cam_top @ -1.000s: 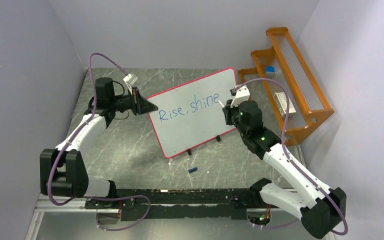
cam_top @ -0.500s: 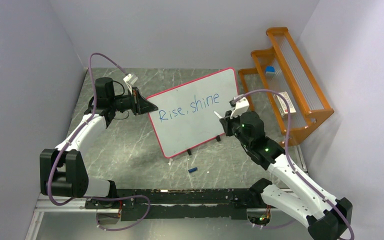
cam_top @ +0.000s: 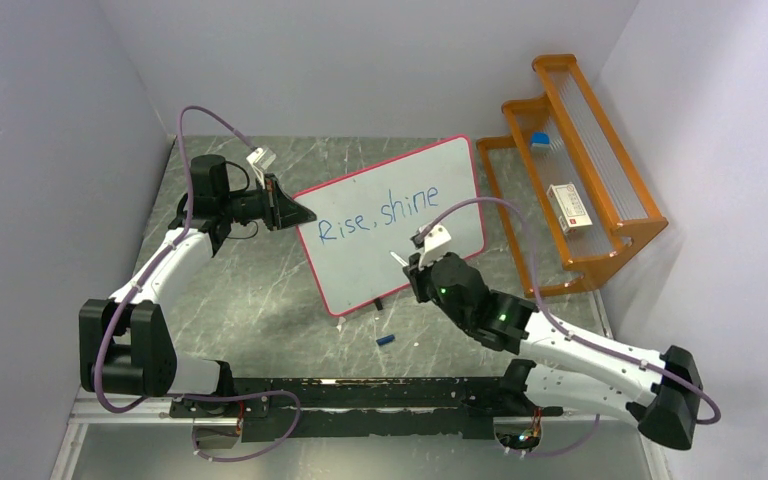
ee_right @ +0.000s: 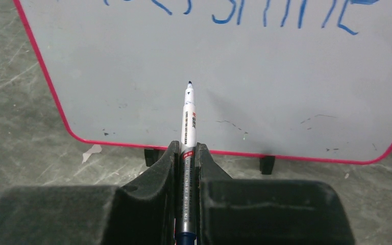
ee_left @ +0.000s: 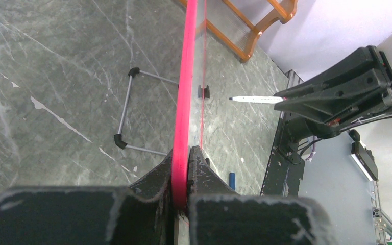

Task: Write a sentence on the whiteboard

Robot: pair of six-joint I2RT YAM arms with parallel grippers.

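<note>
1. The right claw [ee_right: 187, 148] is clenched on a marker [ee_right: 189, 115]. Its long axis runs straight out, with the tip aimed at the whiteboard [cam_top: 380, 268] but stopping short of its face.
2. The left claw [ee_left: 186, 153] pinches the whiteboard's pink edge, and the board stands on the table [cam_top: 260, 290].
3. The sentence [cam_top: 380, 216] reads "Rise, shine". The blank area below likely awaits more.

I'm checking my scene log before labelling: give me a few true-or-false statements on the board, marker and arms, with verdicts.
1. The left tool clamps the whiteboard by its edge. True.
2. The sentence reads "Rise, shine on." False: only "Rise, shine" is written.
3. The right tool holds a marker. True.
4. The marker tip touches the board. False: the left wrist view shows a gap.
</note>
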